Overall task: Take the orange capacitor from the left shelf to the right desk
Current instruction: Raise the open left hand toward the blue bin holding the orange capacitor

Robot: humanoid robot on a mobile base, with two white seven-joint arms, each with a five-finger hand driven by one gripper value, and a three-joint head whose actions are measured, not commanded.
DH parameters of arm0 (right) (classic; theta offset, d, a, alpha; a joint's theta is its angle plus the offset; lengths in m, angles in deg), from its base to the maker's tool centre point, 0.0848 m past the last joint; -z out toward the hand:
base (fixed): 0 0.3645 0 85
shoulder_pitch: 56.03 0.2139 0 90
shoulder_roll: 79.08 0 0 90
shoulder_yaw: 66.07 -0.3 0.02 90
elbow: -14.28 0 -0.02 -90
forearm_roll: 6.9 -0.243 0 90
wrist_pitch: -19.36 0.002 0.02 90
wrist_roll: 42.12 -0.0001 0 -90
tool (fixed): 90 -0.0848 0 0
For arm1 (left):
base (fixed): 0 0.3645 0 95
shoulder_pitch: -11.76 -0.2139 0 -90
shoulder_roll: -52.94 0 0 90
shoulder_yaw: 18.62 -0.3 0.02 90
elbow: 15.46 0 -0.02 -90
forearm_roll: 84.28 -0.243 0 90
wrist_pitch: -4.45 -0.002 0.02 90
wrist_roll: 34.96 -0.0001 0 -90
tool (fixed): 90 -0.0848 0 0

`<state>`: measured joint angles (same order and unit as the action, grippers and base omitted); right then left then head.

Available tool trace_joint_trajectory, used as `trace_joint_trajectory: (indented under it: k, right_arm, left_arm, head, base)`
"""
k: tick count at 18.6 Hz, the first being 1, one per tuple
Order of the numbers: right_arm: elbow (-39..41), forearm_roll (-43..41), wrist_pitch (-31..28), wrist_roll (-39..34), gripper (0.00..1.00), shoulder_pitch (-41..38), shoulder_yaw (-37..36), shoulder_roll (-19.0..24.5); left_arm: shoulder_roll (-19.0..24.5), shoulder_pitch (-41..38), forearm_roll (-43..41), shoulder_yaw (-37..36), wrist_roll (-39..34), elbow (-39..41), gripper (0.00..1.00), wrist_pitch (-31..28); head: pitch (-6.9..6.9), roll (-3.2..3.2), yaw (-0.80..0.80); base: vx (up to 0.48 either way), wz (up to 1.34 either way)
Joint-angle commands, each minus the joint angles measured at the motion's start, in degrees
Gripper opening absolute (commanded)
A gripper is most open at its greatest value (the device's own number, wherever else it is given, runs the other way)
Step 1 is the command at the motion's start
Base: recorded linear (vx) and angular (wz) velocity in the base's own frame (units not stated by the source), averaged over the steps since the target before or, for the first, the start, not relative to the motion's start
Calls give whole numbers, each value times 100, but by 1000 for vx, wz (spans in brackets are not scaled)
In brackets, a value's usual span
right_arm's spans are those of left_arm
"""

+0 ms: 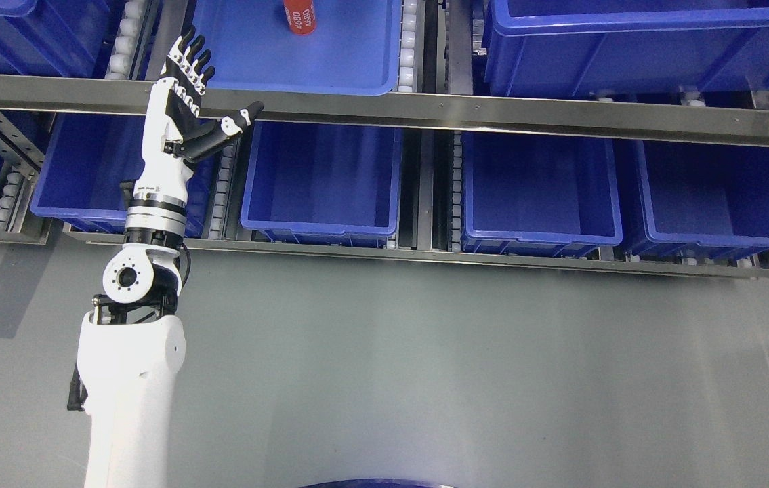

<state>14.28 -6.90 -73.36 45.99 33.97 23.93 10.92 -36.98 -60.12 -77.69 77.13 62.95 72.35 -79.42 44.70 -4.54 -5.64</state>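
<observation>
An orange capacitor (299, 15) with white print stands in a shallow blue tray (350, 61) on the upper shelf, at the top of the head view; its top is cut off by the picture's edge. My left hand (211, 85) is raised in front of the shelf rail, left of the tray and below-left of the capacitor. Its fingers (189, 57) point up and its thumb (238, 122) sticks out to the right. The hand is open, holds nothing, and stays apart from the capacitor. My right arm does not show.
A steel shelf rail (492, 112) runs across the picture. Below it sit several deep blue bins (323, 230) on roller tracks. A large blue bin (648, 61) stands on the upper shelf at right. Grey floor (459, 366) fills the lower half.
</observation>
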Motion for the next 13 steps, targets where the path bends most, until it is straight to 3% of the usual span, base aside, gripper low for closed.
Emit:
trace_joint_trajectory:
  k: [1,13]
  right_arm:
    - [193,0,26,5,100,-8,-62,-100]
    - [193,0,26,5,100,-8,-62,-100]
  left_arm:
    - [123,42,-9,-66,-9,-18,100,11]
    - [150,526,-439,22,-27,-246,100,3]
  head:
    - [0,0,0]
    - [0,0,0]
  base:
    - [0,-25]
    - [37,-116]
